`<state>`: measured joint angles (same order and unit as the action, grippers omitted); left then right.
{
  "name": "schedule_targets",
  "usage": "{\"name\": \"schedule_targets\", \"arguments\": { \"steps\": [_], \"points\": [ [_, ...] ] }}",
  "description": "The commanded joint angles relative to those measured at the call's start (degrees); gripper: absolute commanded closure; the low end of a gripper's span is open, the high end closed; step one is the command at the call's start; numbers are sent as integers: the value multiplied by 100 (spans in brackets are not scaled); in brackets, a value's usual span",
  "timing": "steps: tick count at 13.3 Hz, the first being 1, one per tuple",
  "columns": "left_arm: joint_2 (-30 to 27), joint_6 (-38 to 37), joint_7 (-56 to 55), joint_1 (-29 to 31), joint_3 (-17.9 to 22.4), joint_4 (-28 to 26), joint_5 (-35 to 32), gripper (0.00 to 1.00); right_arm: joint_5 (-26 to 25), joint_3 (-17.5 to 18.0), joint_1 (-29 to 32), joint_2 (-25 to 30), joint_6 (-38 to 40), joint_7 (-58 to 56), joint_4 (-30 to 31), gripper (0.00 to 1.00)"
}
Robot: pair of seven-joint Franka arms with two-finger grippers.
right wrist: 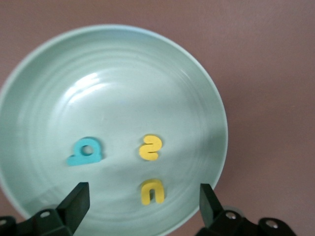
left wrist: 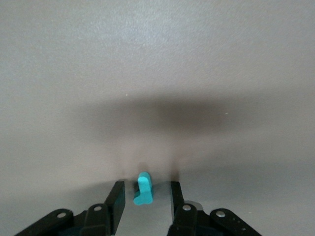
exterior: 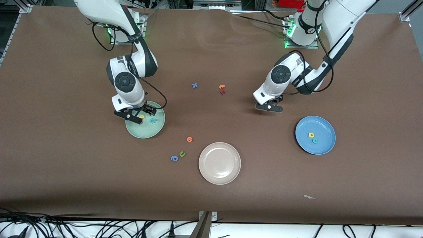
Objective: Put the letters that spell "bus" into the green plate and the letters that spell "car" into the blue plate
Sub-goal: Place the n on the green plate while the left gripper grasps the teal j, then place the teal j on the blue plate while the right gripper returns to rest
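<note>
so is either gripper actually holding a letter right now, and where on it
Neither has a firm hold. The right gripper is open over the green plate, empty. The left gripper has its fingers on either side of the small teal r, with gaps showing.

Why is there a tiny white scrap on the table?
I cannot tell why. A small white scrap lies alone on the brown table, nearer the front camera than the blue plate. It matches no letter.

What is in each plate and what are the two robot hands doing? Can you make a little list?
green plate: teal b, yellow s, yellow u
blue plate: yellow a, teal c
right gripper: open over the green plate
left gripper: low over the table, fingers either side of the teal r
</note>
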<state>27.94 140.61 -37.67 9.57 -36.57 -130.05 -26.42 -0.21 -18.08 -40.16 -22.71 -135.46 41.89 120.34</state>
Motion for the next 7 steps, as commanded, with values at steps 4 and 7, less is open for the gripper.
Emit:
{"name": "schedule_targets", "arguments": {
  "steps": [4, 7],
  "points": [
    [54, 45, -126, 71, 1, -38, -241, 70, 39, -160, 121, 100, 2565, -601, -1994, 0],
    [116, 27, -126, 80, 1, -47, -241, 77, 300, -414, 271, 135, 3462, -1575, -2715, 0]
  ]
}}
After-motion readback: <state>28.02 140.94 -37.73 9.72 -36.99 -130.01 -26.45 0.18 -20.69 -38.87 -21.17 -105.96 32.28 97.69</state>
